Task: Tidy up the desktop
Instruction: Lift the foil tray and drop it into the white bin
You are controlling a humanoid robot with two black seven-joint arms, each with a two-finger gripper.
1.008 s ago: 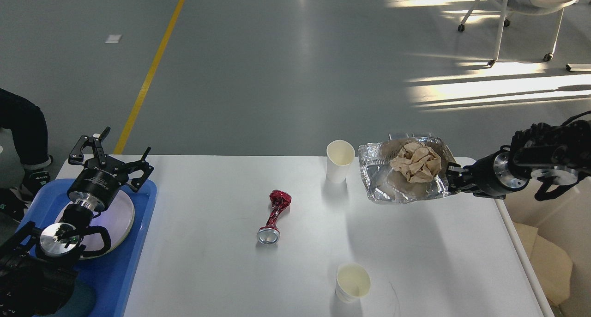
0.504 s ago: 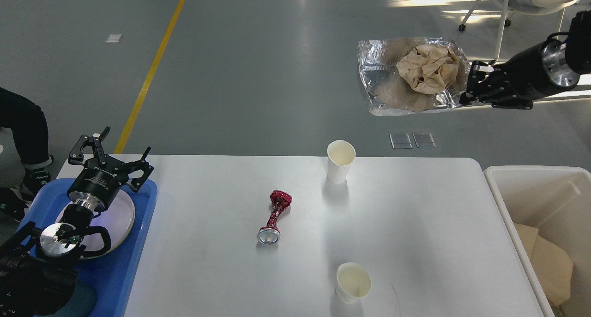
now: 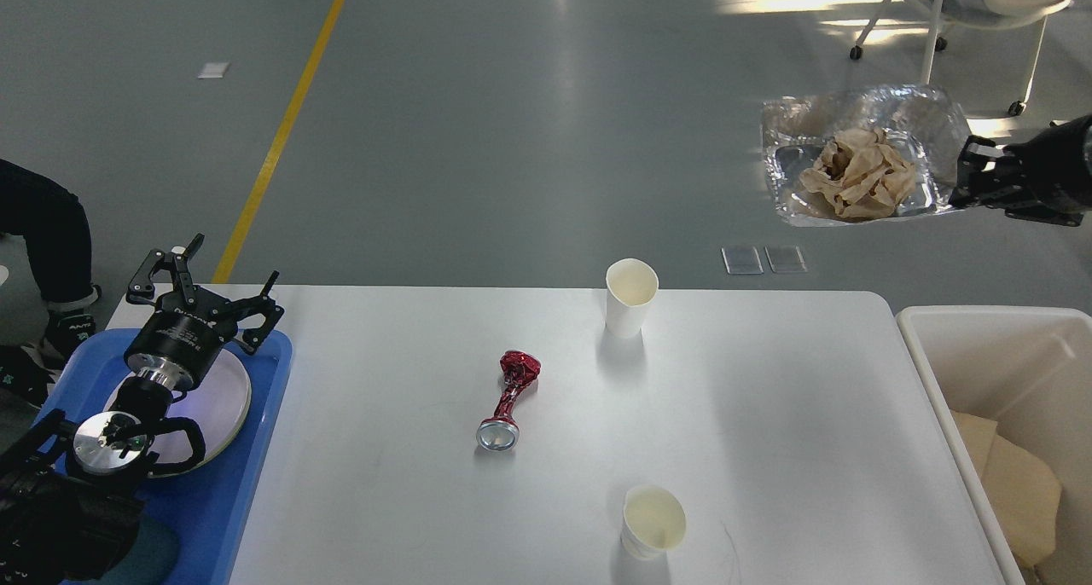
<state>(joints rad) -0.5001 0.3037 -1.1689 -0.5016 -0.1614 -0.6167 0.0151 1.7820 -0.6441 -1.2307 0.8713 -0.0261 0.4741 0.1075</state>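
The white desktop carries a crushed red can, an upright paper cup at the far edge and a second paper cup near the front. My right gripper is raised at the upper right, shut on the edge of a foil tray that holds crumpled brown paper. The tray hangs in the air beyond the desktop's far right corner. At the left, my left gripper is open, empty, above the blue tray.
A grey round plate lies in the blue tray. A white bin with brown paper inside stands off the desktop's right edge. A person's leg shows at the far left. A wheeled chair stands at the back right.
My right gripper has carried the foil tray from the desktop's far right part up into the air, then to the right. The left arm has not moved.
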